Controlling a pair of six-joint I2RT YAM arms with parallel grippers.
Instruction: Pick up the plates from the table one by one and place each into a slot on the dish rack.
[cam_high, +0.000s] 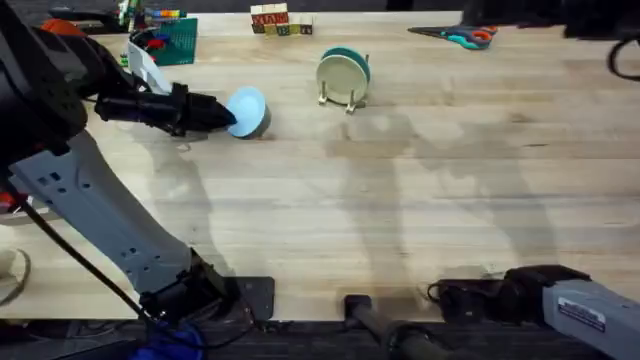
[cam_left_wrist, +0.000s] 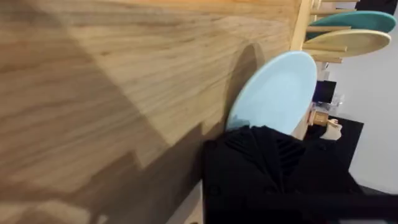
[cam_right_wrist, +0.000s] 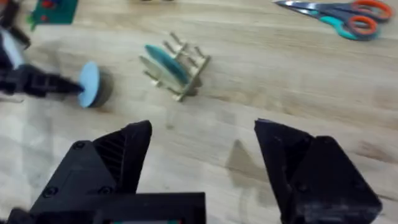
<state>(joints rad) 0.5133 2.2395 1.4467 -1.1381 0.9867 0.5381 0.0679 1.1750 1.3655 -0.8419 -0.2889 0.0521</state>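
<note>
A light blue plate (cam_high: 246, 108) is held on edge just over the table (cam_high: 400, 200), left of the dish rack (cam_high: 343, 82). My left gripper (cam_high: 228, 115) is shut on the plate's rim. In the left wrist view the blue plate (cam_left_wrist: 277, 93) stands out past the black fingers (cam_left_wrist: 261, 155), with the rack (cam_left_wrist: 309, 25) beyond it. The rack holds a cream plate (cam_high: 337, 74) and a teal plate (cam_high: 352, 62) upright in its slots. My right gripper (cam_right_wrist: 204, 149) is open and holds nothing, high above the table. From there the blue plate (cam_right_wrist: 90, 84) and rack (cam_right_wrist: 177, 68) show far off.
A green pegboard (cam_high: 165, 40) with coloured pieces stands at the back left, close behind the left arm. Letter blocks (cam_high: 278, 20) sit at the back middle and scissors (cam_high: 460, 37) at the back right. Bare tabletop lies between the rack and the right arm.
</note>
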